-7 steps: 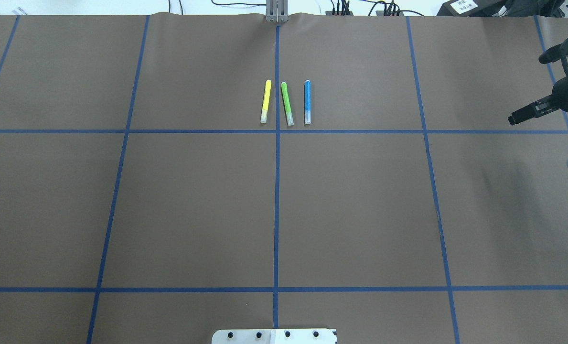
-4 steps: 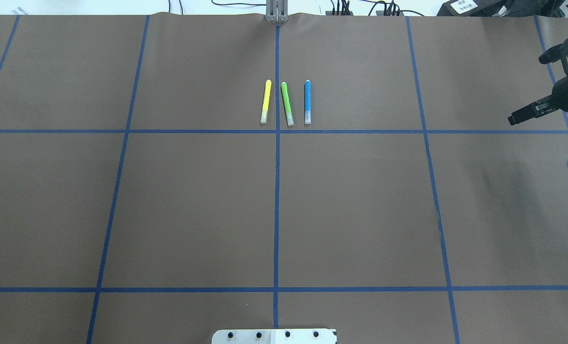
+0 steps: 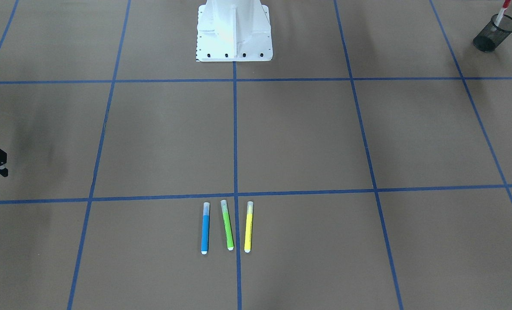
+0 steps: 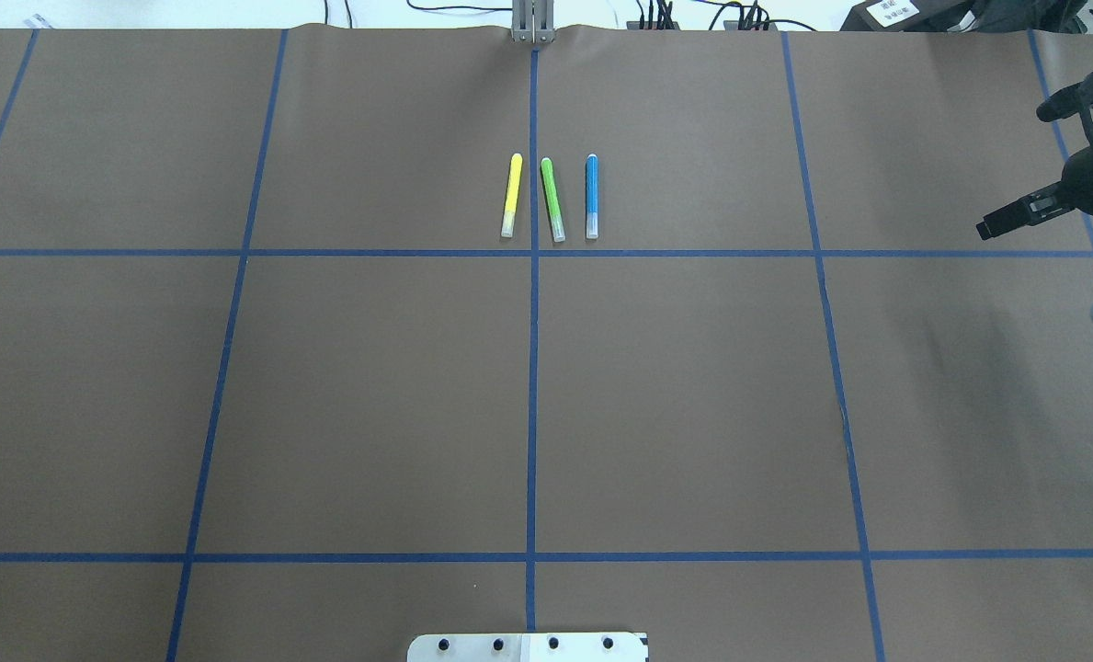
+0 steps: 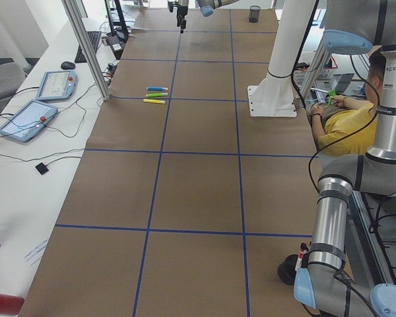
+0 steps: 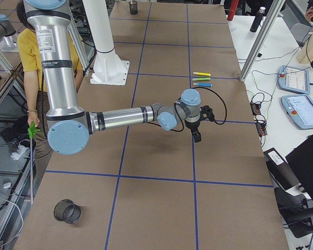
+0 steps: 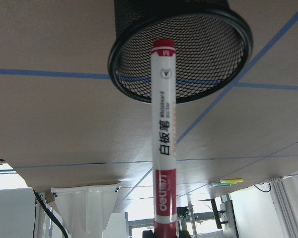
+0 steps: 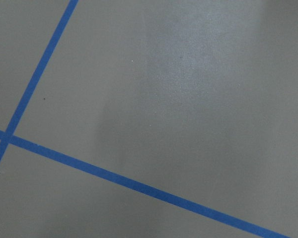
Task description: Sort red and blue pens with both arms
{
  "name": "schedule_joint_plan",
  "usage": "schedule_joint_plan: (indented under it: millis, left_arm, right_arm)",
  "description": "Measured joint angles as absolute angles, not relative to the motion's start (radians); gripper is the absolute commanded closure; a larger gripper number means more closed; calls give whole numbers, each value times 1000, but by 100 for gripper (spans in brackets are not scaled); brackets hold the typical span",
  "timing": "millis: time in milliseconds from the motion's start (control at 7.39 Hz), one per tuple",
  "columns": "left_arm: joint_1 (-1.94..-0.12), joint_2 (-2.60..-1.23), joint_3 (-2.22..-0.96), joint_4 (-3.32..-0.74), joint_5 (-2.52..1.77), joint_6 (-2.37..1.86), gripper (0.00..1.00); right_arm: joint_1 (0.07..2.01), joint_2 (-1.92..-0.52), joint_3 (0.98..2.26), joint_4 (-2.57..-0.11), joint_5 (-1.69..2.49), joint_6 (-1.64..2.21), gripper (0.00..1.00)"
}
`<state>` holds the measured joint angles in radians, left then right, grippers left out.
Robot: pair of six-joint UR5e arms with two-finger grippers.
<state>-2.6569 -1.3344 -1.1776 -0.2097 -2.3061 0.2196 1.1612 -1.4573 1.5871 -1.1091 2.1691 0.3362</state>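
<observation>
The red marker (image 7: 164,134), white-barrelled with a red cap, stands in my left gripper (image 7: 165,232), which is shut on its red end. The cap tip sits at the mouth of a black mesh cup (image 7: 203,49). From the front, the marker (image 3: 502,10) pokes up over that cup (image 3: 494,32) at the table's corner. The blue highlighter (image 4: 591,196) lies flat at mid-table, far from both grippers. My right gripper (image 4: 996,225) hangs above bare table at the right edge. Its fingers show as one narrow bar, shut and holding nothing.
A green highlighter (image 4: 552,199) and a yellow highlighter (image 4: 511,195) lie parallel, left of the blue one. The white pedestal (image 3: 233,30) stands at the near edge. A second mesh cup (image 6: 67,211) sits at the right corner. A seated person (image 5: 343,125) is behind the robot.
</observation>
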Motion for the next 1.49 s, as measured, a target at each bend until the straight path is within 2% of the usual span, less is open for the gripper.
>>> schedule_joint_plan:
  millis: [812,1083,1488]
  left_arm:
    - [-2654,-1415,-1198,-229,-2273,339,0]
    - [-2645,-1429,-1306,-284,-2237,425,0]
    - [-2520,-1431,-1585,-398,-2237,471,0]
  right_arm:
    - [1161,-1456,1588,-1109,2170,340,0]
    - [1161,-1456,1588,-1109,2170,340,0]
    - [1158,-1454,1589,-1109,2172,342,0]
